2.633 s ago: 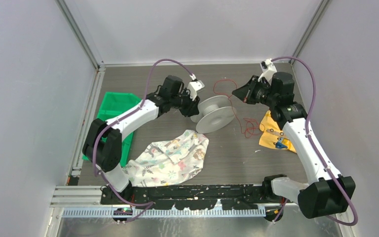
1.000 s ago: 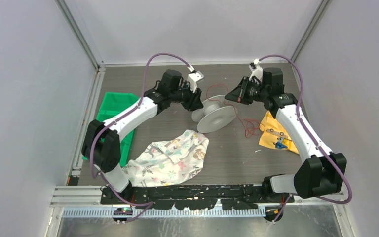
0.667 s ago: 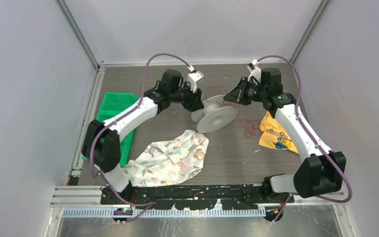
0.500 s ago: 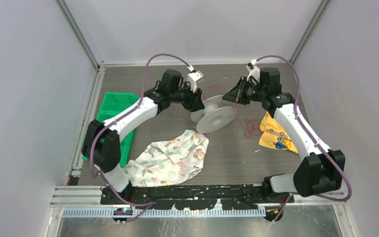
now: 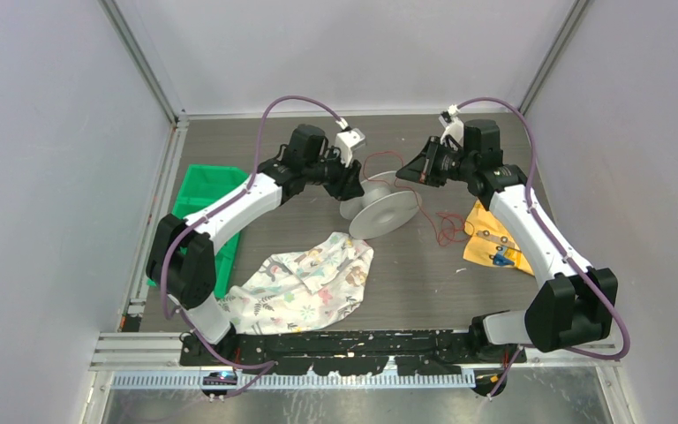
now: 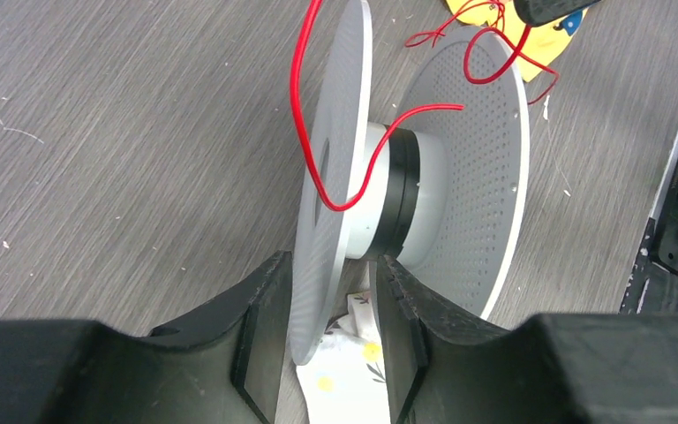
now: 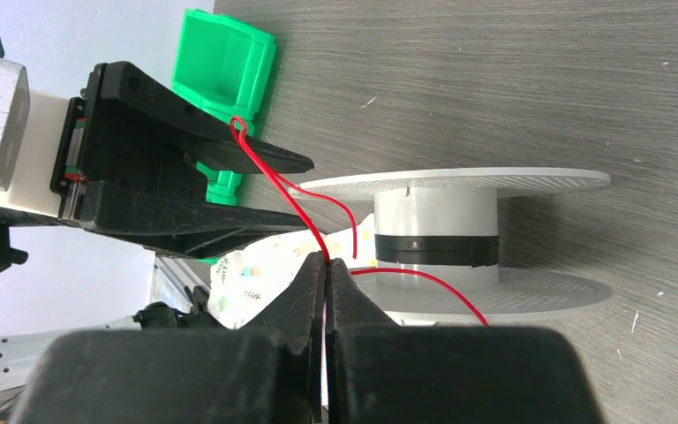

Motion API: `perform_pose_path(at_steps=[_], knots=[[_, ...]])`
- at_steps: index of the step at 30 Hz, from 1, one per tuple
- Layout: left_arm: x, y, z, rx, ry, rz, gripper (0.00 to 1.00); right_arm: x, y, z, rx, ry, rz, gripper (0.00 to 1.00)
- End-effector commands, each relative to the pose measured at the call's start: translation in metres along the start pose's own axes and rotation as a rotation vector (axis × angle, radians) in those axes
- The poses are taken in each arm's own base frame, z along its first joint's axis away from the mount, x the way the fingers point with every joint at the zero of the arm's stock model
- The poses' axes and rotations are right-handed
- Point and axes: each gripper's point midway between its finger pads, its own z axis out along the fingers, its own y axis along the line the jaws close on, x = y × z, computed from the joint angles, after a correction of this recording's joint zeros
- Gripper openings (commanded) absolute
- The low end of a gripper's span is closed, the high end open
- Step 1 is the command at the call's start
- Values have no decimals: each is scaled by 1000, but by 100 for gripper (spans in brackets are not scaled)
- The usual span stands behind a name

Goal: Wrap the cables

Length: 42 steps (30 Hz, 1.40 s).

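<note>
A grey spool is tipped on edge mid-table. My left gripper straddles its near flange, one finger outside and one by the hub; in the left wrist view the gripper is part open and not yet holding the spool. The thin red cable lies partly tangled right of the spool. A strand loops over the flange toward the hub. My right gripper is just right of the spool's top. In the right wrist view it is shut on the cable beside the spool.
A patterned cloth lies in front of the spool. A green bin stands at the left under my left arm. A yellow pouch lies at the right under my right arm. Enclosure walls stand on three sides.
My right gripper has swung left and back toward the spool with the cable, drawing the red loop over the spool. In the last second almost nothing moves.
</note>
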Motion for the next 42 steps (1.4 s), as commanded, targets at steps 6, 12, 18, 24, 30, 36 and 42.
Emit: perform_pose_path(at_steps=[6, 12, 18, 24, 30, 36, 42], knots=[[-40, -3, -15, -24, -100, -8, 42, -14, 16, -3, -35, -34, -51, 1], [-49, -8, -11, -14, -191, -64, 64, -14, 17, -2, -37, -32, -50, 1], [-51, -12, -5, 2, -208, -90, 67, -14, 17, -2, -37, -32, -48, 1], [-58, -14, 2, 10, -250, -125, 67, -15, 19, -2, -38, -34, -49, 0], [-56, -17, 18, -6, -231, -104, 65, -15, 20, -1, -39, -32, -49, 1], [-57, -16, 28, -7, -230, -96, 64, -14, 20, -1, -37, -28, -47, 1], [-58, -14, 35, -10, -237, -99, 60, -14, 20, 0, -35, -23, -40, 1]])
